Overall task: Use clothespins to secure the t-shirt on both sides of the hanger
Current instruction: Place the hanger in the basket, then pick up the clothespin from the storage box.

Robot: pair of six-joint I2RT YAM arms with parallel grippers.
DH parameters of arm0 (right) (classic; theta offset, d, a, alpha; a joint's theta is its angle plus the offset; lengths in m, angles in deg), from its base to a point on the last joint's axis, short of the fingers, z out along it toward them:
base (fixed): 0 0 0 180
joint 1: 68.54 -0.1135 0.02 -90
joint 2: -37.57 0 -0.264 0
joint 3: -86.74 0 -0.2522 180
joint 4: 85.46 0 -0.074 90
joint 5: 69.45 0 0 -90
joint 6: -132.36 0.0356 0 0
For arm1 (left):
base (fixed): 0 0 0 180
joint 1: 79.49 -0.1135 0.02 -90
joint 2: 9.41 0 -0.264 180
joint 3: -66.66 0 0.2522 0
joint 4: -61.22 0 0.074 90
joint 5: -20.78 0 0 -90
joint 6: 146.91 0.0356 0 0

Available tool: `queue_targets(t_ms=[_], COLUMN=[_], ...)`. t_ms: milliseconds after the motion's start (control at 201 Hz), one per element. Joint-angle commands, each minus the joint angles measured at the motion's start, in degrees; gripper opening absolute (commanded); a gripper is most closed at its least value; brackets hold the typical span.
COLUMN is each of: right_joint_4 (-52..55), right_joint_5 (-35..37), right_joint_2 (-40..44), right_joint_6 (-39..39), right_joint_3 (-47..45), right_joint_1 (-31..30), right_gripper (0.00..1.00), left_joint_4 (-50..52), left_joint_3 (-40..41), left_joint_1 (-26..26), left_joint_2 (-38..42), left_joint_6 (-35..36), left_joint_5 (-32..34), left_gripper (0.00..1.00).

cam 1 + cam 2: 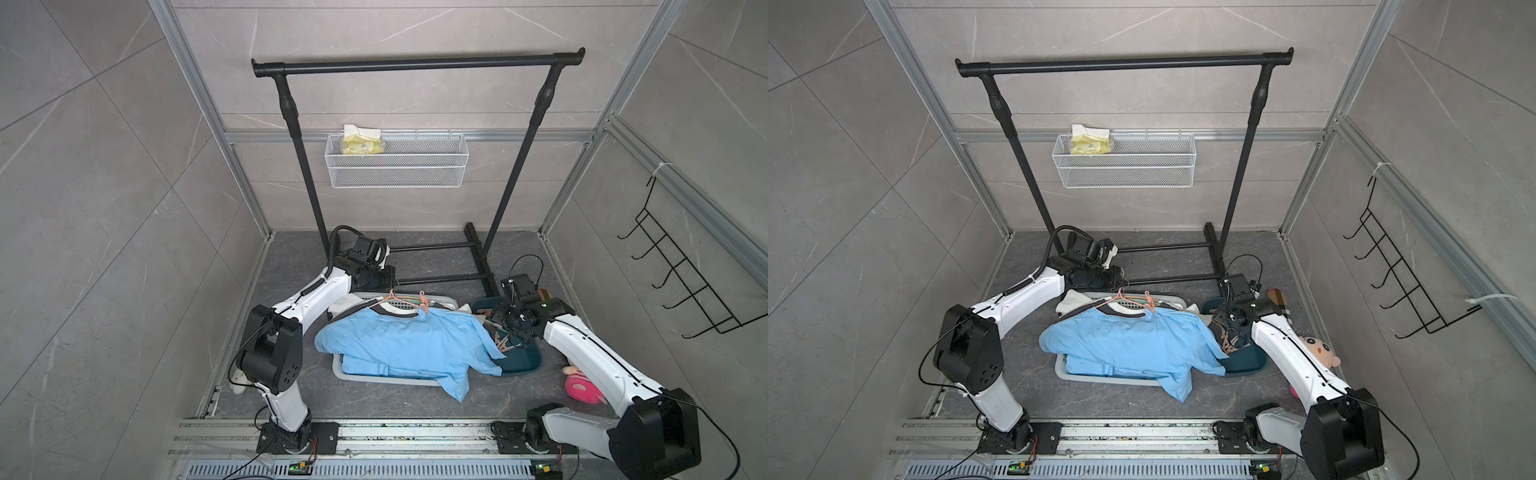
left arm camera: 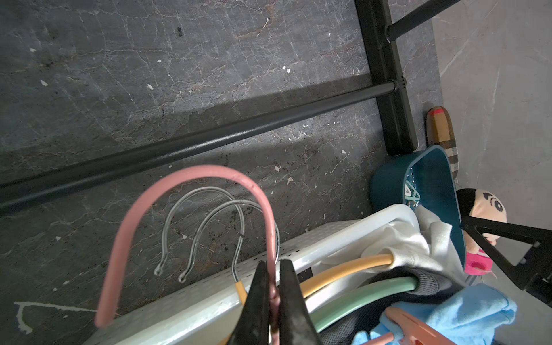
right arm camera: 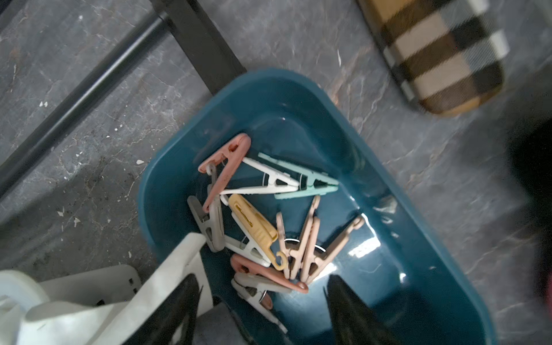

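Two jobs: steadying pink hanger (image 2: 191, 176), left end effector (image 2: 272, 264) pinched on its hook; poising right end effector (image 3: 263, 279), parted, over clothespins (image 3: 254, 221) in teal tub (image 3: 298, 98).

The light-blue t-shirt (image 1: 399, 345) lies spread flat over a white basket (image 1: 365, 379), its collar on a pink hanger (image 2: 206, 173) at twelve o'clock. One pink clothespin (image 1: 423, 303) grips its shoulder at one o'clock. Loose clothespins (image 3: 260, 224), pink, white, mint, yellow, tan and grey, lie heaped in a teal tub (image 3: 388, 268) at three o'clock.

Three hangers (image 2: 191, 176), one t-shirt (image 1: 399, 340), about ten clothespins (image 3: 254, 227), one tub (image 3: 268, 98)
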Motion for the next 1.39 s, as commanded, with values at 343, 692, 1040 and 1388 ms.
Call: queue_targets(t_ms=[343,692,1040,1388], right_joint_4=[-11.95,-19.32,-22.81,-18.89], right_joint_5=[-14.47,-16.03,-13.73,-13.61], right_joint_2=[-1.25,-3.67,-5.03,0.07], right_joint_6=[10.43,15.81,17.66,14.22], right_joint_3=[-10.81,-13.44,-14.48,-11.50], right_joint_1=[6.66,6.72,6.89,7.20], right_gripper=[0.59,0.38,0.10,0.00], left_joint_4=[-1.08,-3.87,-7.43,-7.68], left_joint_3=[0.54,5.20,11.45,13.41], left_joint_1=[-0.76,-0.77,-0.79,-0.69], left_joint_2=[5.94,14.83,22.46,26.33], left_joint_6=[3.97,8.13,9.66,13.00], left_joint_5=[7.93,12.98,11.16,9.01], left_gripper=[0.52,0.62,0.61,0.60])
